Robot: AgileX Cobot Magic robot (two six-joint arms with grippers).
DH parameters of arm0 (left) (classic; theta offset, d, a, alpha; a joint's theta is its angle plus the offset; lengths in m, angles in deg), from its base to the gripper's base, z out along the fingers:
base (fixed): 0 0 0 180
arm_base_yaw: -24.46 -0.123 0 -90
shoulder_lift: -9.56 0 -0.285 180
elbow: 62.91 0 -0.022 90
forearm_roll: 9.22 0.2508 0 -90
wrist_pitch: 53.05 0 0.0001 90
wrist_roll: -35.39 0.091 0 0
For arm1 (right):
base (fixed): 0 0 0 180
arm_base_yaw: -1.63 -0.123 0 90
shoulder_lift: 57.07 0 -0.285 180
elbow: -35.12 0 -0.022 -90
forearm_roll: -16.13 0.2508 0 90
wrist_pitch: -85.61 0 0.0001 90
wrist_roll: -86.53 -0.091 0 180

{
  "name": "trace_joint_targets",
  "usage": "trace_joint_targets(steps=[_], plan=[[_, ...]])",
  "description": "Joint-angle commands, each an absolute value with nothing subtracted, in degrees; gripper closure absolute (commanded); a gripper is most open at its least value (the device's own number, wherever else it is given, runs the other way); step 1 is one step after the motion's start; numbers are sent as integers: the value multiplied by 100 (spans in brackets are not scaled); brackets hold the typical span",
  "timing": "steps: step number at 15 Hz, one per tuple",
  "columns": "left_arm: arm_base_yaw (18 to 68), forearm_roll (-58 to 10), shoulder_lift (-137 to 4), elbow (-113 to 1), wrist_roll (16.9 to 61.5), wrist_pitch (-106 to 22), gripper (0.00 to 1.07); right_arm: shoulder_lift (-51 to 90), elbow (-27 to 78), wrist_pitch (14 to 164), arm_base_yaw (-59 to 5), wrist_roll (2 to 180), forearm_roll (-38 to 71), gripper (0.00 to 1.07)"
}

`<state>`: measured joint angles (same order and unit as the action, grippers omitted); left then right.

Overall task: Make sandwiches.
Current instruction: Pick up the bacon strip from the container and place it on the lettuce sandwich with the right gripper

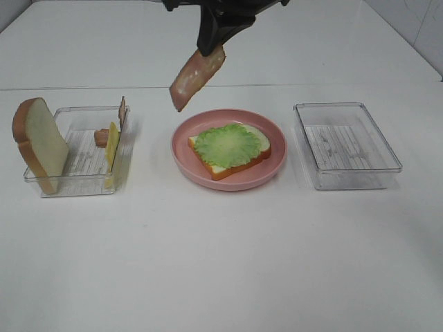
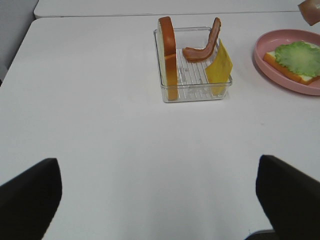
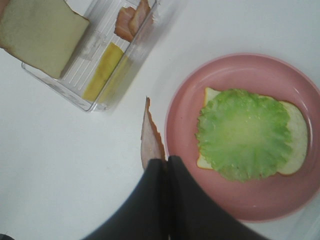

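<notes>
Bacon step, I'd say: right jaws pinch a bacon strip (image 1: 196, 77) above the left rim of the plate (image 1: 228, 183); left jaws gape empty. Next it needs carrying right over the lettuce (image 1: 228, 145) and laying flat.

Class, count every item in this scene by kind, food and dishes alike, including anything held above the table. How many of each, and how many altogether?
Bread slices: 2
Lettuce leaf: 1
Bacon strips: 2 (one held by the right gripper)
Cheese slice: 1
Pink plate: 1
Clear containers: 2
Total: 9
</notes>
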<state>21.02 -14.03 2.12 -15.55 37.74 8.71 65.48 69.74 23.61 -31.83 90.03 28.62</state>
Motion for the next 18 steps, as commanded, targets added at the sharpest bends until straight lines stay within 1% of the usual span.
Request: trace_joint_targets(steps=[1, 7, 9, 10, 11, 14, 18], plan=[[2096, -1409, 304, -1543, 3768, 848, 6, 6788, 7003, 2751, -3384, 9089, 2822, 107], [2096, -1409, 304, -1543, 3768, 848, 6, 7585, 7003, 3358, -3412, 9094, 2874, 107], [2096, -1409, 304, -1543, 3768, 848, 6, 7745, 7003, 3461, -3412, 9089, 2731, 107], [2096, -1409, 304, -1543, 3768, 848, 6, 7871, 7003, 3536, -3412, 9003, 2335, 107], [2096, -1409, 304, -1543, 3768, 848, 6, 7911, 7003, 3536, -3407, 8922, 2198, 107], [2096, -1409, 304, -1543, 3768, 848, 6, 8181, 7003, 3519, -3395, 8063, 989, 107], [2096, -1409, 304, -1543, 3768, 848, 6, 8404, 7003, 3496, -3395, 7834, 55, 107]])
